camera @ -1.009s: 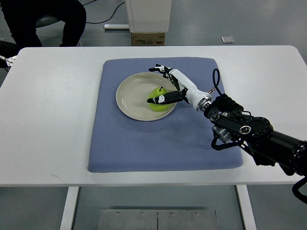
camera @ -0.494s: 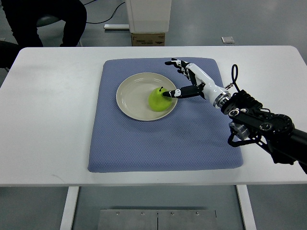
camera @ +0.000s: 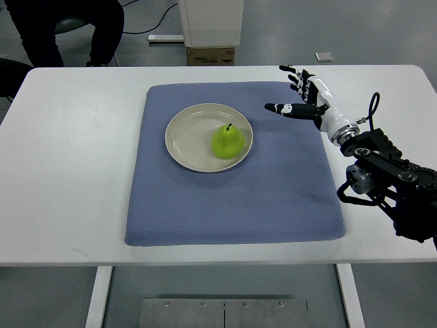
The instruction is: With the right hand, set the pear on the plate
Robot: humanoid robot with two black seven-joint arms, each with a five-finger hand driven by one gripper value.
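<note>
One glossy green pear [camera: 227, 141] is seen resting on the round cream-coloured plate [camera: 184, 133], toward the plate's right-hand half, with its short dark stem turned up and toward the far rim. Its long axis is judged to run roughly from the near rim to the far rim, tilted a little off upright, with the broad bottom nearer the camera side. The plate itself is set on the far half of a blue-grey textured mat [camera: 232, 198], which is laid on a white table [camera: 68, 171]. To the right of the plate and well apart from it, above the mat's far right corner, the white-and-black right hand [camera: 307, 99] is held with fingers spread and nothing grasped. The pear is judged to be firm, fairly light and smooth-skinned, so some slipping and rolling on its rounded body could be expected; a hold around the wide lower body would be preferred over the narrow neck. The placing is judged complete. No left hand is shown.
</note>
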